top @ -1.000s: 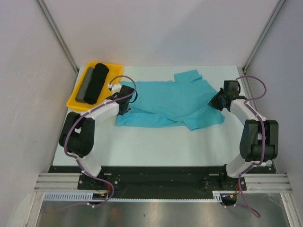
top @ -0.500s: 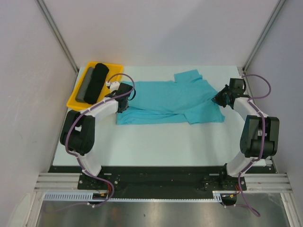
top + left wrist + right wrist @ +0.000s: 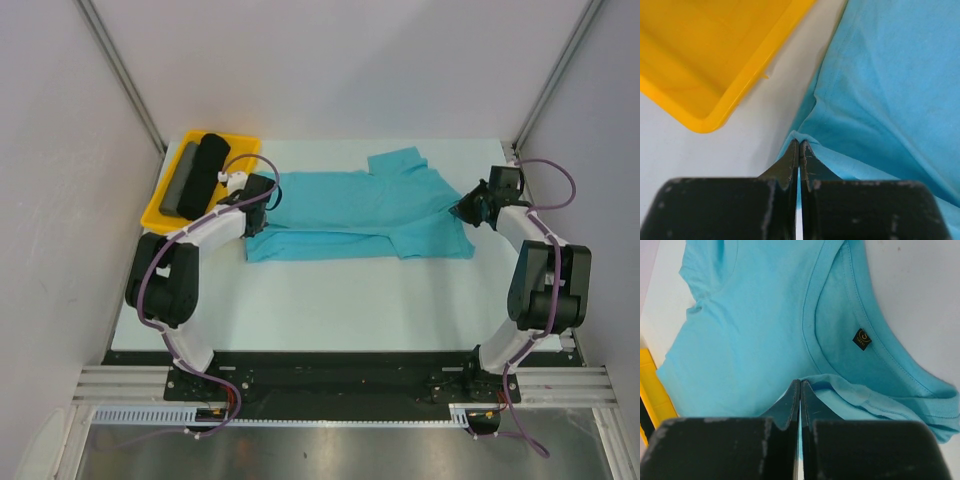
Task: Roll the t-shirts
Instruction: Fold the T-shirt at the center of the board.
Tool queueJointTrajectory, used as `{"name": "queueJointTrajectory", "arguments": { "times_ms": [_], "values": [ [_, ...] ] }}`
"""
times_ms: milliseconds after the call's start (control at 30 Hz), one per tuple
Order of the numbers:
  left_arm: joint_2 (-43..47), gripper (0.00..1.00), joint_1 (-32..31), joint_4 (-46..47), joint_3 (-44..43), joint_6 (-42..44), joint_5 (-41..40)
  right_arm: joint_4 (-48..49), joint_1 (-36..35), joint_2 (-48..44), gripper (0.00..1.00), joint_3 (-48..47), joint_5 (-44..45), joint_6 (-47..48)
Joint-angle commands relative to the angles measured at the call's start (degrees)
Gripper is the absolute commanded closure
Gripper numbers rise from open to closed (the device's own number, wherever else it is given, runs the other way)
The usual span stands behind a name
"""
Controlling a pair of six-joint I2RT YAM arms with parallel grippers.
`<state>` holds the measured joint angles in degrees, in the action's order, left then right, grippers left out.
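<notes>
Both arms reach forward, elbows out, wrists turned inward. The left pincer (image 3: 799, 145) and right pincer (image 3: 799, 385) each clamp tight on the t-shirt (image 3: 350, 205).

Plain teal-turquoise short-sleeved t-shirt (image 3: 360, 205) of thin soft fabric, spread sideways on white counter (image 3: 330, 300), neckline rightward, near edge folded over.

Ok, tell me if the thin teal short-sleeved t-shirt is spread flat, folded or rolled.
Partly folded, not rolled: the teal t-shirt has its near strip doubled over, pinched by the left gripper and right gripper.
</notes>
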<state>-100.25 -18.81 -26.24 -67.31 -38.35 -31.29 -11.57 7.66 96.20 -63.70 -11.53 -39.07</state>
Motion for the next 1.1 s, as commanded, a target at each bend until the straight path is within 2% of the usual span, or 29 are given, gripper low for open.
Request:
{"name": "queueJointTrajectory", "arguments": {
  "times_ms": [0, 100, 167, 200, 233, 333, 400, 500, 533, 600, 833, 1067],
  "values": [
    [-0.5, 1.0, 1.0, 1.4, -2.9, 2.0, 0.6, 3.5, 0.4, 1.8, 1.0, -2.5, -1.3, -0.6],
    [-1.4, 0.94, 1.4, 2.0, -3.2, 2.6, 1.6, 4.4, 0.4, 3.3, 1.0, -2.5, -1.9, -0.9],
    [-1.3, 0.7, 2.2, 1.5, -3.4, 2.8, 2.2, 4.6, 0.2, 4.0, 1.0, -2.5, -2.0, -0.9],
    [-0.8, 0.54, 2.5, 1.5, -3.2, 2.8, 2.4, 4.7, 0.3, 4.4, 0.94, -2.5, -2.4, -0.8],
    [-0.2, 0.33, 2.7, 2.2, -2.7, 2.9, 3.5, 4.5, 0.4, 4.6, 0.9, -2.5, -2.3, -0.7],
    [5.2, 0.23, 3.1, 4.3, 1.6, 2.8, 6.7, 3.7, 0.5, 3.9, 0.71, -2.5, -1.4, -0.2],
    [10.2, 0.23, 3.0, 5.5, 6.4, 0.9, 9.0, 2.1, 0.6, 3.0, 0.63, -2.6, -0.1, 0.2],
    [15.7, 0.29, 3.1, 7.8, 13.5, -2.0, 12.0, -2.2, 1.6, 0.7, 0.61, -2.5, 2.8, 0.6],
    [16.6, 0.35, 3.1, 8.0, 14.8, -2.6, 12.6, -3.5, 1.9, 0.2, 0.61, -2.5, 3.6, 0.7],
    [18.6, 0.39, 3.2, 9.9, 18.6, -4.3, 13.6, -6.5, 2.7, -1.3, 0.61, -2.1, 4.7, 1.4],
    [19.5, 0.4, 3.3, 20.1, 25.6, -8.2, 16.6, -9.9, 5.8, -7.0, 0.61, 4.5, 7.0, 2.3],
    [18.8, 0.4, 3.3, 22.5, 28.0, -10.0, 16.7, -8.4, 8.1, -11.3, 0.63, 13.7, 7.2, 2.9]
  ]
}}
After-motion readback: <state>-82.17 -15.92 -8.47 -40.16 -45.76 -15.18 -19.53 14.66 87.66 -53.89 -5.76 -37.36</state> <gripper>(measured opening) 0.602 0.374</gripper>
